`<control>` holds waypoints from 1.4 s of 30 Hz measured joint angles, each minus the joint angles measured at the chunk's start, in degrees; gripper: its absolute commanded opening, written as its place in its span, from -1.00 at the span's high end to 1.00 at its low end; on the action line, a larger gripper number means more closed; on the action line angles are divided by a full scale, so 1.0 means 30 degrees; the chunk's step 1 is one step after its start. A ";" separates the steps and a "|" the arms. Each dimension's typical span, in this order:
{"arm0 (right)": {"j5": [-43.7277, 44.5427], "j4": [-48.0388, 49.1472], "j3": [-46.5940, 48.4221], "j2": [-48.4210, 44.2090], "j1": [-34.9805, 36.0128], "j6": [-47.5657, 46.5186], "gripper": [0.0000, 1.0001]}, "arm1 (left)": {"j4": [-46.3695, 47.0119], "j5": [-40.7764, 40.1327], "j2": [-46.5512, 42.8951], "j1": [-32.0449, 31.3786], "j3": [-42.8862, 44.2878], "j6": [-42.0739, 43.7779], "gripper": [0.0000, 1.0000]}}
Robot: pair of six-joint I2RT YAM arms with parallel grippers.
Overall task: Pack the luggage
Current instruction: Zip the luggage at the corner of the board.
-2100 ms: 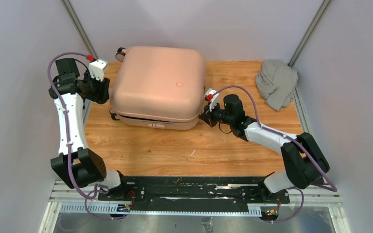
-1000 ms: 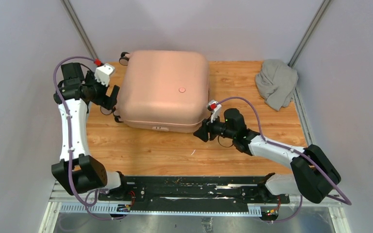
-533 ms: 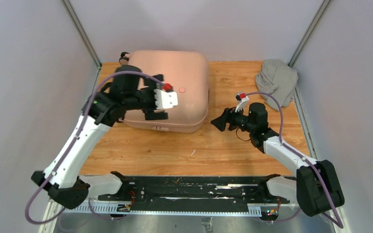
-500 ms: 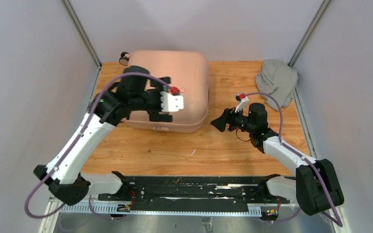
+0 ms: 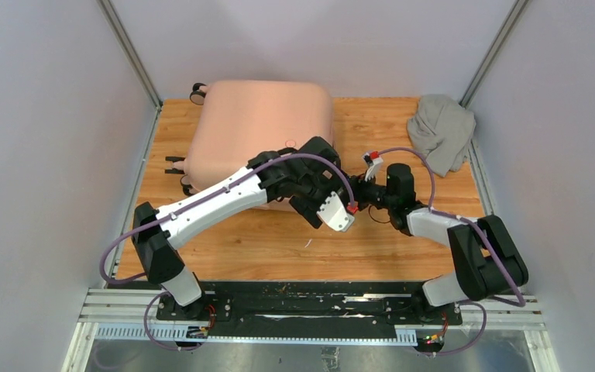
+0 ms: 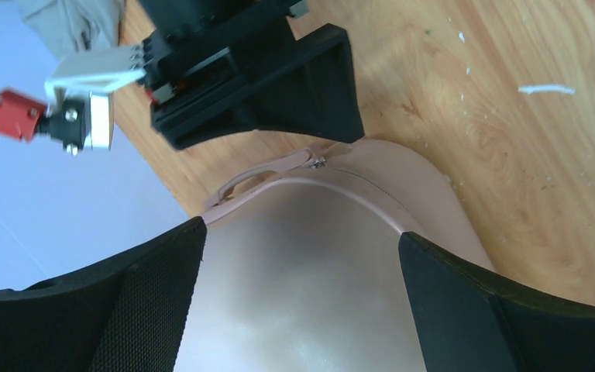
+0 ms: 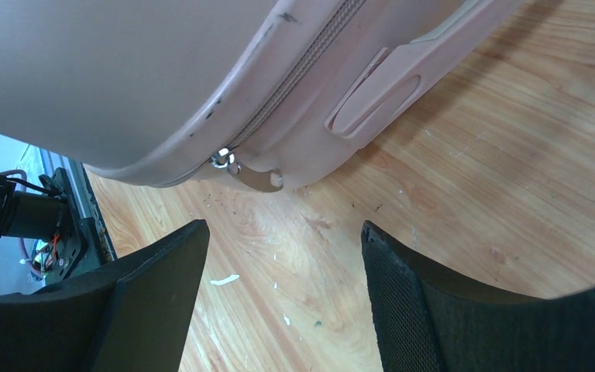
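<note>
Wooden table (image 5: 403,240) between plain pale walls. The luggage (image 5: 256,124) lies flat and shut at the far left-centre of the wood. Its zipper pull (image 7: 252,177) hangs at the near right corner, just above the surface, beside a moulded side handle (image 7: 380,85). My right gripper (image 7: 283,232) faces that pull, jaws apart and empty. My left gripper (image 6: 300,240) hovers over the same corner's shell, jaws wide, gripping nothing. A grey cloth (image 5: 440,132) sits at the far right corner (well apart from the case). I judge the step to be zipping up the case. I should close the right fingers squarely on the pull's flat tab, not the zip teeth, and rest the left on the shell so the case cannot slide.
</note>
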 measured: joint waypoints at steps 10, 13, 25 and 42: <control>-0.1836 0.4401 0.0780 0.3381 -0.0007 0.0306 -0.44 | 0.1967 -0.2922 0.0211 -0.0474 -0.2667 0.4685 -1.00; -0.2251 0.5333 0.1115 0.4116 -0.0007 0.0306 -0.42 | 0.2535 -0.3745 0.0255 -0.0481 -0.3264 0.5275 -0.94; -0.3920 1.0892 0.1479 0.6878 -0.0131 0.2375 0.29 | 0.4510 -0.5770 0.0262 -0.0590 -0.3563 0.6484 -0.84; -0.3002 1.0856 0.1333 0.6637 -0.0270 0.2499 1.00 | 0.5406 -0.6528 0.0262 -0.0255 -0.3468 0.6535 -0.82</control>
